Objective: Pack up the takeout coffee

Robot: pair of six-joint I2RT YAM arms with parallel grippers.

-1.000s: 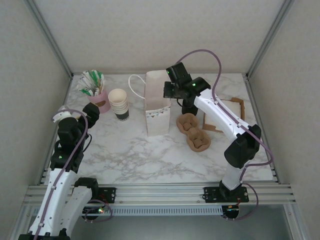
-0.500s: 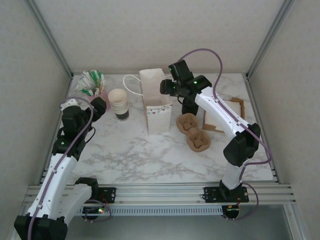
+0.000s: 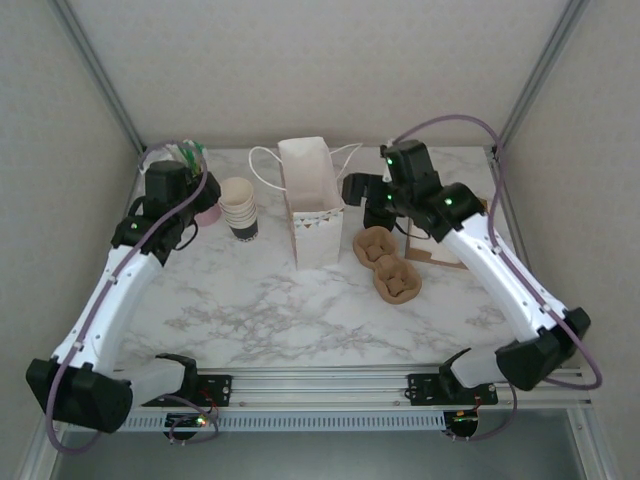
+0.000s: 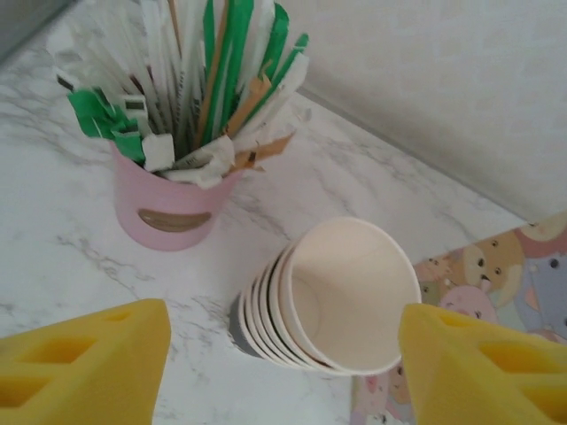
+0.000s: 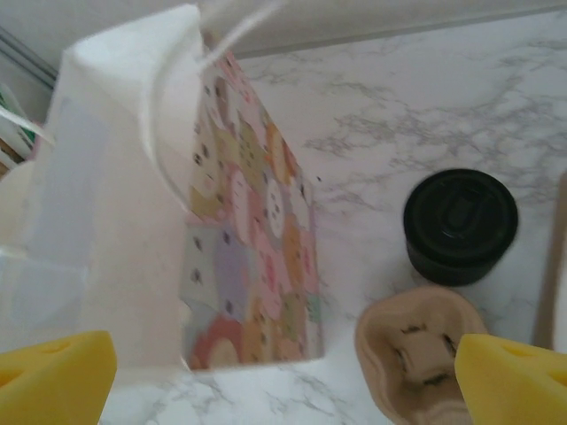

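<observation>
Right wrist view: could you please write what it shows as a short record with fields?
bag: printed paper bag, upright, left side, white handles
container: black lidded container, standing on the marble table, right of the bag, apart from it
carrier: brown pulp cup carrier, just below the container in the picture
gripper: right gripper, open, holding nothing

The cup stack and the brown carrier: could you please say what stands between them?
The white paper bag, upright between cup stack and carrier in the top view.
</observation>
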